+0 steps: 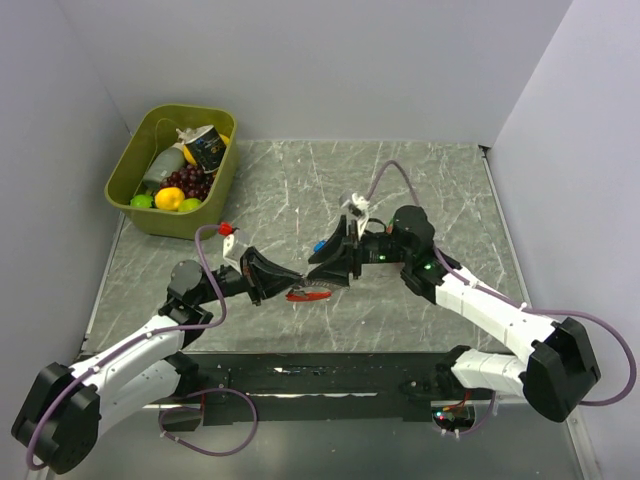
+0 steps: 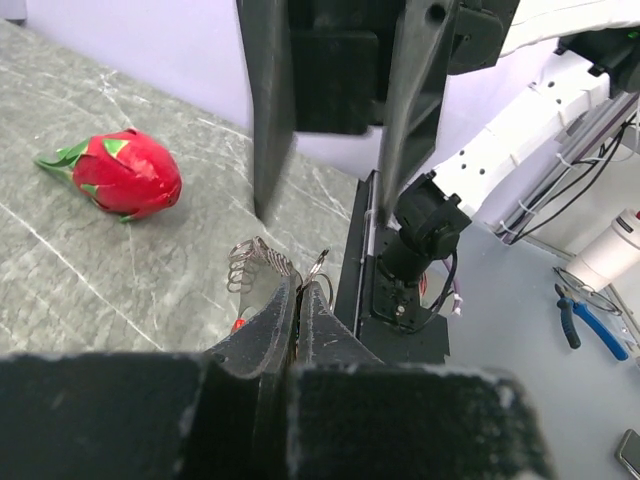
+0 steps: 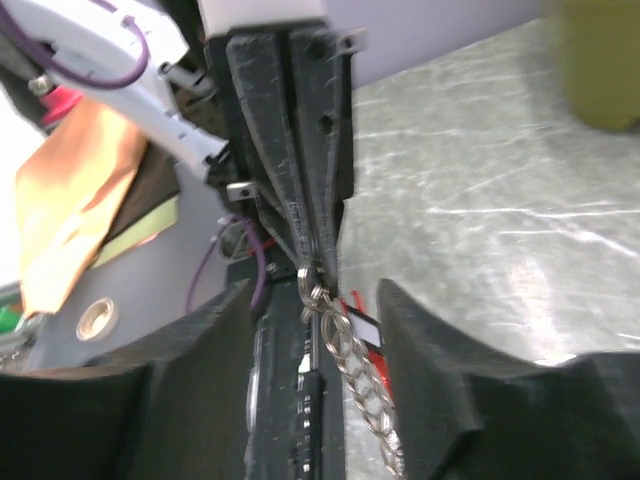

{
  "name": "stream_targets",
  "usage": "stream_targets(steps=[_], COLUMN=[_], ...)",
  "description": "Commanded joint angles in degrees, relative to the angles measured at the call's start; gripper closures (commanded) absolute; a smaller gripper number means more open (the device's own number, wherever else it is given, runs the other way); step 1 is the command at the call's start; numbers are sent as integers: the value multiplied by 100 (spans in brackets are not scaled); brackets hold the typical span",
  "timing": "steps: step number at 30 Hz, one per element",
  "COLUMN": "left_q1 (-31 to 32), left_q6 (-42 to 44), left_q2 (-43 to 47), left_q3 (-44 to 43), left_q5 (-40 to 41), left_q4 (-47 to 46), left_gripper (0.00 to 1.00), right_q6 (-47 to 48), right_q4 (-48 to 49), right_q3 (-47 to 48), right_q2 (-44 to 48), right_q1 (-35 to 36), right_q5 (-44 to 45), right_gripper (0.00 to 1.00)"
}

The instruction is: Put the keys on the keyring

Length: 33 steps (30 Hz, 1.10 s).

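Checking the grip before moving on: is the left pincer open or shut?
Shut: the left pincer has its tips pressed together, pinching the keyring.

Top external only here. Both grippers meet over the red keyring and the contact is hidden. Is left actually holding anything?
Observer: Yes. The right wrist view shows the left gripper shut, pinching a silvery ring at its fingertips.
Operator: Where's the chain?
Observer: The chain hangs down from that ring, dropping between the right gripper's two fingers in that view.
Operator: So right is open?
Observer: Open. The left wrist view shows the right gripper above the left one, its fingers wide apart and holding nothing.
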<state>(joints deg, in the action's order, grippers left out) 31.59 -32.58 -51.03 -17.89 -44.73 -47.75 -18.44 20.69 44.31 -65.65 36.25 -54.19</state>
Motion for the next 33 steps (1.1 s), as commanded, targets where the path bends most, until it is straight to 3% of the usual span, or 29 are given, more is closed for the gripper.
stream_targets(steps=[1, 8, 10, 12, 17, 21, 24, 31, 33], left_q1=[66, 110, 119, 128, 136, 145, 154, 163, 163], left_q6=[50, 41, 58, 94, 111, 111, 138, 129, 120], left_q2=[128, 137, 163, 181, 181, 181, 189, 251, 251], left_q3=[14, -30, -30, -22, -4, 5, -13, -30, -22], left_q5=[-9, 34, 26, 26, 8, -1, 8, 131, 105], left_q4=[-604, -508, -473, -437, -411, -385, -358, -218, -235], left_gripper=[99, 99, 99, 99, 99, 99, 99, 99, 99], right_q6=[454, 552, 534, 499, 315, 262, 244, 113, 60], right_q4=[-336, -521, -609, -584, -391, -381, -399, -399, -355], right_q3=[385, 438, 464, 473, 385, 367, 394, 324, 297], right_q2=[-132, -291, -308, -300, -177, -97, -115, -27, 25], right_q1=[277, 383, 392, 383, 383, 374, 383, 374, 365], right_q5=[-48, 180, 269, 330, 453, 550, 568, 805, 971], right_gripper=[50, 59, 71, 76, 73, 61, 59, 60, 67])
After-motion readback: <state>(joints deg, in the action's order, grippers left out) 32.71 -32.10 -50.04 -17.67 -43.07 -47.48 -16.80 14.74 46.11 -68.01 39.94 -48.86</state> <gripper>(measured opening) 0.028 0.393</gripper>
